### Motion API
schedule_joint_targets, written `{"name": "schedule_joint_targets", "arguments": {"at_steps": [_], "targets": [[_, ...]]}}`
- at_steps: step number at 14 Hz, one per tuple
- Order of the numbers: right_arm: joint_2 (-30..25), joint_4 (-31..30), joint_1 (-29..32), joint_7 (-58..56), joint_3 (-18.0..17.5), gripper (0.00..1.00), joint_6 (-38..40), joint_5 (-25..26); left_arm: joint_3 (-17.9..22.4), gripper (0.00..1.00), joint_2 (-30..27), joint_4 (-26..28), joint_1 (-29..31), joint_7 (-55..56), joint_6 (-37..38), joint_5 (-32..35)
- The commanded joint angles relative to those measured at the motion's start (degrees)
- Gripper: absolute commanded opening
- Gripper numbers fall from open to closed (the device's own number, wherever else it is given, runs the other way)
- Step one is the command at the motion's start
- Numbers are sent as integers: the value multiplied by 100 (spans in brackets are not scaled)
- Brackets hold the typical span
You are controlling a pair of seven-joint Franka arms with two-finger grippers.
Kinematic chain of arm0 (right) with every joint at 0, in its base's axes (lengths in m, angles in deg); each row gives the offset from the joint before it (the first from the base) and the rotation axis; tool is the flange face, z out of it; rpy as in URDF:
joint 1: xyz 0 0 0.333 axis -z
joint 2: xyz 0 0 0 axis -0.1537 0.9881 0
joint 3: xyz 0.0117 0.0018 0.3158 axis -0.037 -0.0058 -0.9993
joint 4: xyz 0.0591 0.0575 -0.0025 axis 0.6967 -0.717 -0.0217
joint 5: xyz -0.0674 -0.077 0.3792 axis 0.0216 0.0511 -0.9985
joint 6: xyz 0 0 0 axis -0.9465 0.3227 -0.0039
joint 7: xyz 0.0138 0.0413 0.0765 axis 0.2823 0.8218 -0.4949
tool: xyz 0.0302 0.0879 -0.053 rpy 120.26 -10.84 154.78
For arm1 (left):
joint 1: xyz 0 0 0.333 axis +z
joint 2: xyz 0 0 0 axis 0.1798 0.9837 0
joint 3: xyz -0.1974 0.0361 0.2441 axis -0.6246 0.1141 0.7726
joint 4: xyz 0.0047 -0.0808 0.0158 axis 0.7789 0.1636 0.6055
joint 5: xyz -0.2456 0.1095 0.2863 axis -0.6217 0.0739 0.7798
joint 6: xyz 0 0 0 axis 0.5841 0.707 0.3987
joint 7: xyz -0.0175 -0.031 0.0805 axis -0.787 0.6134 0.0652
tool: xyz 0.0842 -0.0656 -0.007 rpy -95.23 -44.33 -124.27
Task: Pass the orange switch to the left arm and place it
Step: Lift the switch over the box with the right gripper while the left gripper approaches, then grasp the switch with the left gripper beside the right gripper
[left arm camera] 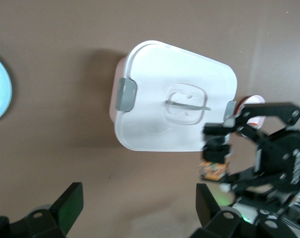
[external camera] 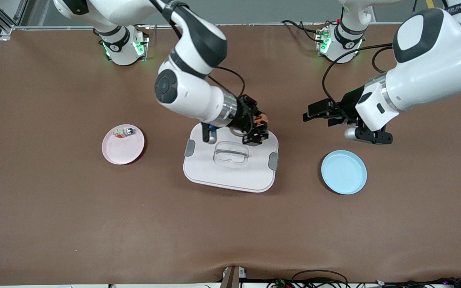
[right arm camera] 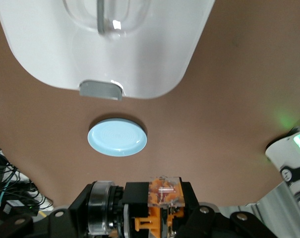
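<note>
Orange switch (external camera: 261,119) in right pincer (external camera: 259,127)

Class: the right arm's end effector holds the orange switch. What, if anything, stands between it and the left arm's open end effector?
Nothing visible does. The right end effector, shut on the small black-and-orange push-button switch, is over an edge of the large white plastic box. Only bare brown table lies between it and the open left end effector.
</note>
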Motion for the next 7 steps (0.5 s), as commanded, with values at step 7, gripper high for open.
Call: {"name": "schedule_joint_targets", "arguments": {"at_steps": [7], "targets": [[481, 862, -534, 1217, 95, 0, -680, -92, -25, 95, 161, -19, -100, 3, -147, -773]]}}
